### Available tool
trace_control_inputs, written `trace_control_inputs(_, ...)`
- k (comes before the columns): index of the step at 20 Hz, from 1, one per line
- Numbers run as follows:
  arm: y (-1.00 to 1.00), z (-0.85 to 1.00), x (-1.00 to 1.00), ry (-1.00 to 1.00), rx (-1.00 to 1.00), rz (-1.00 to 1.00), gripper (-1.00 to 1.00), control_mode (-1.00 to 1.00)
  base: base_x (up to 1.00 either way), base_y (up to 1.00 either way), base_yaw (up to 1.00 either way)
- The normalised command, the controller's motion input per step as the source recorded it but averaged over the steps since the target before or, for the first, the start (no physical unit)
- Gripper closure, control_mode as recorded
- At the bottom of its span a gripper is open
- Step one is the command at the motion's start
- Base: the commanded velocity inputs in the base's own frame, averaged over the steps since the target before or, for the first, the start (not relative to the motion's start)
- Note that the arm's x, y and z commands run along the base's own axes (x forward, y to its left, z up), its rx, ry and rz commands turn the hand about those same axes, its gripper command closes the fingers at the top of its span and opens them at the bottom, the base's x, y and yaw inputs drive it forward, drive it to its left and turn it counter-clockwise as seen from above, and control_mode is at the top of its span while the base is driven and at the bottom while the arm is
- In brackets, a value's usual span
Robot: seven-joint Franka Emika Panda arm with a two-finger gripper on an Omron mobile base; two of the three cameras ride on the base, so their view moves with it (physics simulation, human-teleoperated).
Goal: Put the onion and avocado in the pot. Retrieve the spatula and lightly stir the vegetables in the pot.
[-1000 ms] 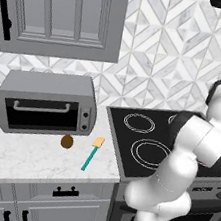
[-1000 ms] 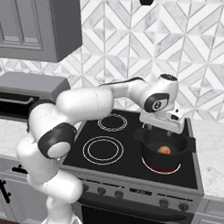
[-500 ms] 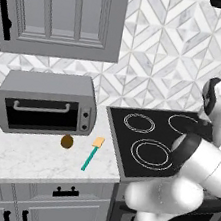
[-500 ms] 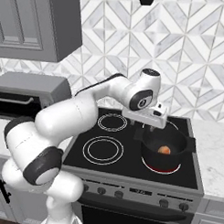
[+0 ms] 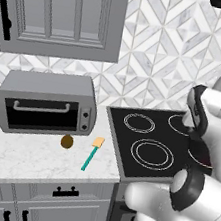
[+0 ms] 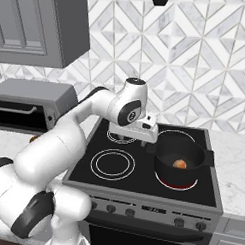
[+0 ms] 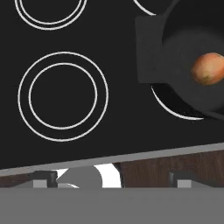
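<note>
- Since the onion (image 6: 179, 164) already lies on the floor of the pot (image 6: 164, 150), the first placement counts as done; avocado, spatula retrieval and stirring are all left, as I judge it.
- Pincer (image 6: 144, 131): hangs over the stove (image 6: 142, 187) between the rear ring and the pot, jaws spread wide, nothing between them. The hand view looks straight down on glass and rings, with the pot and onion at the right edge.
- Pot relative to pincer: just beside it, to the robot's right and slightly lower, seated on the front right ring, which glows red under its base. Black, matte, low-walled, with a stub handle on the side facing the pincer.
- Onion relative to pincer: inside the pot, near but below. Small, round, orange-brown with a reddish cast, resting free, apart from the wall.
- Avocado (image 5: 67, 141) relative to pincer: well apart, off to the robot's left on the marble counter (image 5: 24, 157), directly in front of the toaster oven (image 5: 45, 103). Dark brown-olive, rounded lump.
- Spatula (image 5: 92, 153) relative to pincer: also well to the left, flat on the counter just beside the avocado, between it and the stove edge. Slim teal handle, pale orange-tan blade pointing toward the wall.
- Judgement: next move calls for a long leftward swing to the avocado.
</note>
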Motion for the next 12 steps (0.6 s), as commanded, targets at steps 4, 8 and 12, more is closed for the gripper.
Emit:
trace_control_inputs(4, 1.00, 0.00, -0.36, 0.03, 0.00, 0.01, -1.00, -1.00, 0.00, 0.00, 0.00)
trace_control_inputs(8, 1.00, -0.01, -0.17, 0.00, 0.00, 0.10, -1.00, -1.00, 0.00, 0.00, 0.00)
trace_control_inputs(12, 1.00, 0.00, -0.18, 0.00, 0.00, 0.09, -1.00, -1.00, 0.00, 0.00, 0.00)
